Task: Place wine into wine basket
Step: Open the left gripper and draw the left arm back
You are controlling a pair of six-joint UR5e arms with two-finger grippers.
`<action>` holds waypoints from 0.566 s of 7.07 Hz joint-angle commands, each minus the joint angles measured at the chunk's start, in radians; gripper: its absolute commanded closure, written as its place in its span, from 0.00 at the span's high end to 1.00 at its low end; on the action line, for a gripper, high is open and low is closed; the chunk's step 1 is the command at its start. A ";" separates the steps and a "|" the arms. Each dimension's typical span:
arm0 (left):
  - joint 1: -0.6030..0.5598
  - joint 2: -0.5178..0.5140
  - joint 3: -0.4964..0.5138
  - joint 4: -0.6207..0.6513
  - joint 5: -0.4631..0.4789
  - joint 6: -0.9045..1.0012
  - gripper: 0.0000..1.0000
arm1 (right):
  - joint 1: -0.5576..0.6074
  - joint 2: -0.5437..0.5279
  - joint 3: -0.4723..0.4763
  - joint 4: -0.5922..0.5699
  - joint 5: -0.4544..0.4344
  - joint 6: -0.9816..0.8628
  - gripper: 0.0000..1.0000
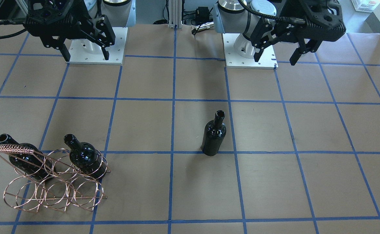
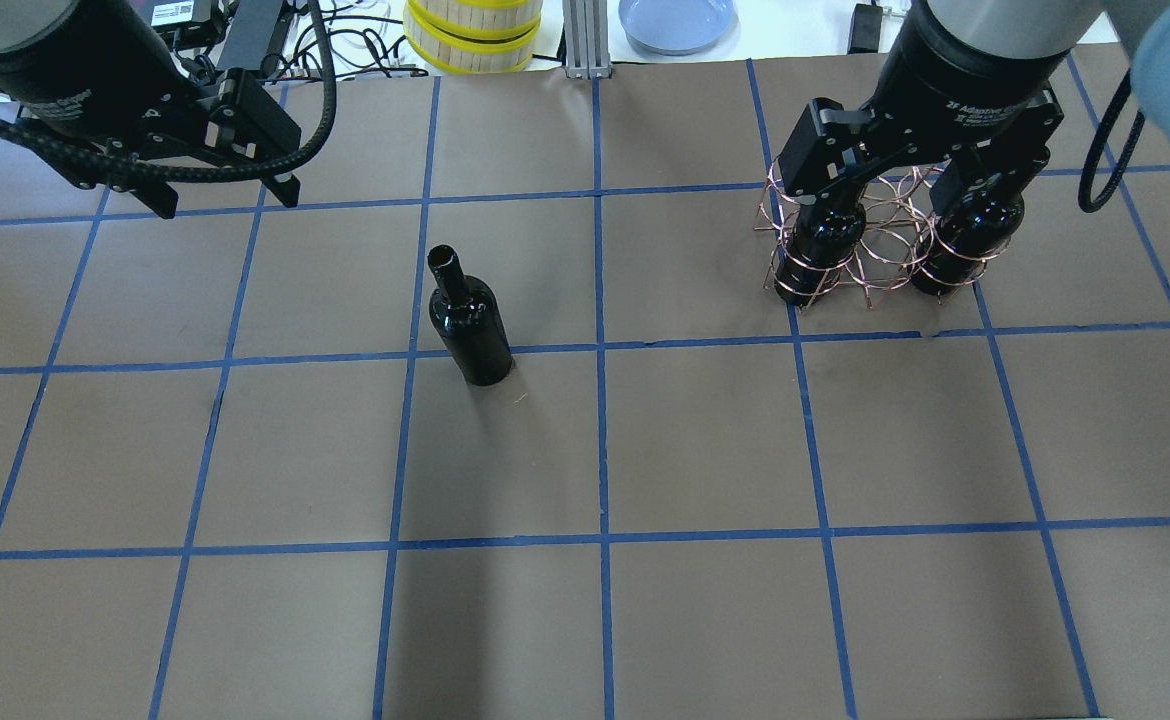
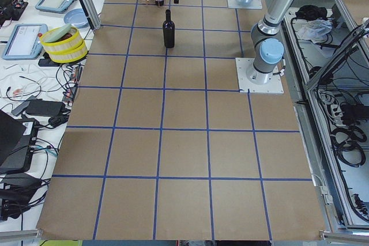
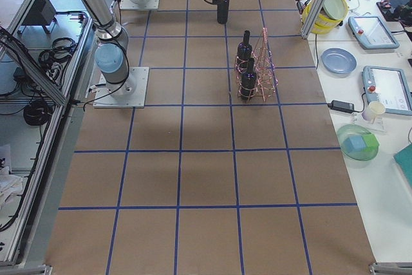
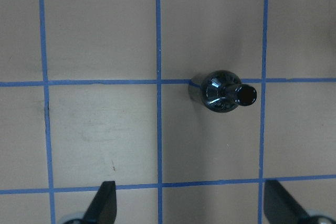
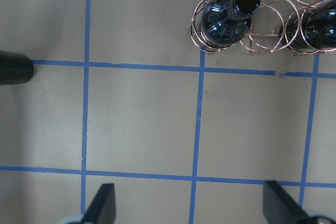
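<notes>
One black wine bottle [image 1: 213,136] stands upright alone near the table's middle; it also shows in the overhead view [image 2: 470,325] and the left wrist view [image 5: 220,92]. The copper wire wine basket [image 1: 53,185] [image 2: 875,240] holds two more black bottles [image 1: 24,159] [image 1: 86,157], necks up in its rings. My left gripper [image 2: 225,200] [image 5: 191,203] is open and empty, raised above the table on the robot's side of the lone bottle. My right gripper [image 2: 905,190] [image 6: 191,203] is open and empty, high above the table on the robot's side of the basket [image 6: 252,35].
The arm bases [image 1: 97,48] [image 1: 250,52] are bolted to the table's robot-side edge. A stack of yellow-rimmed round boxes [image 2: 473,30] and a blue plate [image 2: 675,20] lie beyond the far edge. Blue tape lines grid the brown table.
</notes>
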 commanded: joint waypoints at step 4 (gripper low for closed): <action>0.064 0.013 -0.013 0.007 0.085 0.096 1.00 | 0.038 0.013 -0.005 -0.061 0.060 0.177 1.00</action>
